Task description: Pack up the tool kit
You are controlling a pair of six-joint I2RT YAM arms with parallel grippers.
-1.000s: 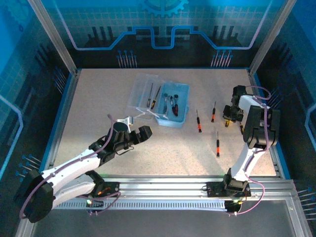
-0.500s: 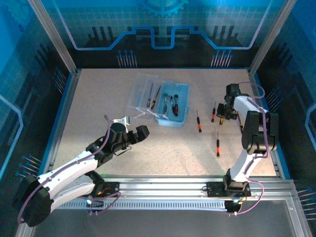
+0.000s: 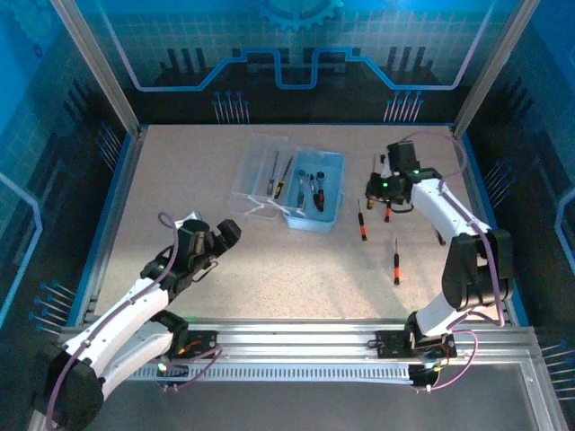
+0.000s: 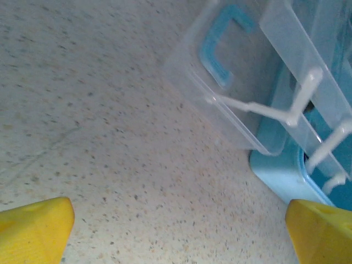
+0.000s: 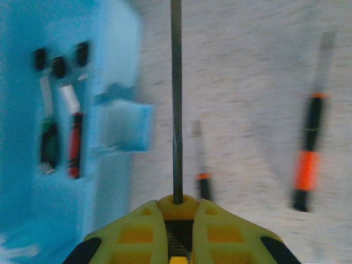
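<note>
tool kit (image 3: 314,222) open, left of right gripper (image 3: 372,186) pinching screwdriver (image 5: 176,99), not touching

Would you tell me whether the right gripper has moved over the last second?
Yes. The right gripper, shut on a screwdriver, has swung left and slightly farther from the arm bases, closing much of the gap to the tool kit.

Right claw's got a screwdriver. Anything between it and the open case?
Nothing visible blocks it. The right claw holds the screwdriver just right of the tool kit, which is open with its lid folded left. One loose screwdriver lies flat on the table near that path, probably low enough to pass over.
</note>
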